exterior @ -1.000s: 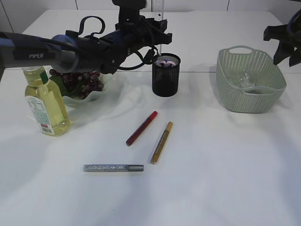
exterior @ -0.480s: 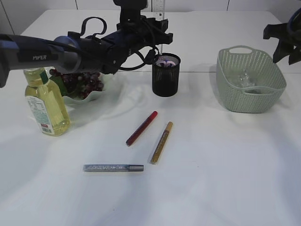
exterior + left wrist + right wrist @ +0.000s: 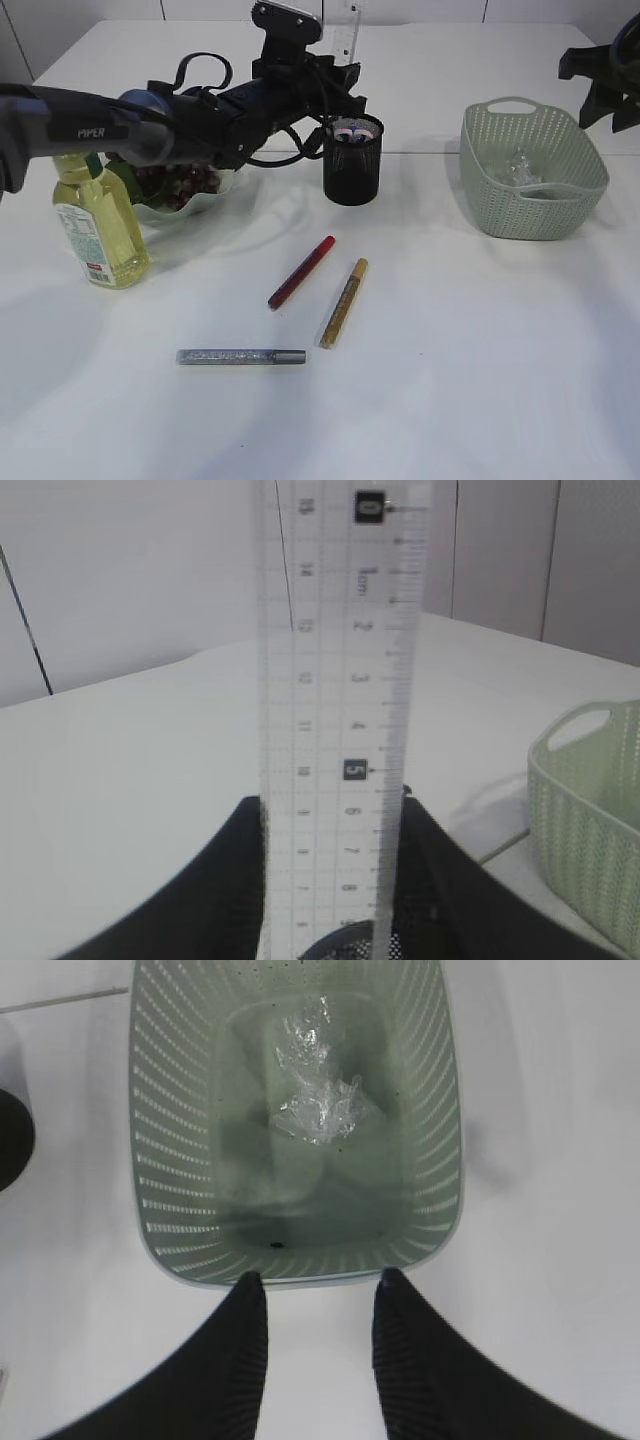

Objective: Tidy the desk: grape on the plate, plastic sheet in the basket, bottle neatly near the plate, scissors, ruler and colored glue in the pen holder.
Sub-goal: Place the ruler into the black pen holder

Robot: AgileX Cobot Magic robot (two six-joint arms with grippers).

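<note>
At nine o'clock the bottle [image 3: 96, 220] stands by the plate [image 3: 190, 198] of grapes [image 3: 172, 178]. The left gripper [image 3: 340, 75] clamps the clear ruler [image 3: 335, 720] upright above the black pen holder [image 3: 352, 160] at twelve. Three glue pens [image 3: 301, 271] lie mid-table. At two o'clock sits the basket [image 3: 530, 170] holding the plastic sheet [image 3: 318, 1095]; the right gripper [image 3: 318, 1295], fingers apart and empty, hangs over it.
</note>
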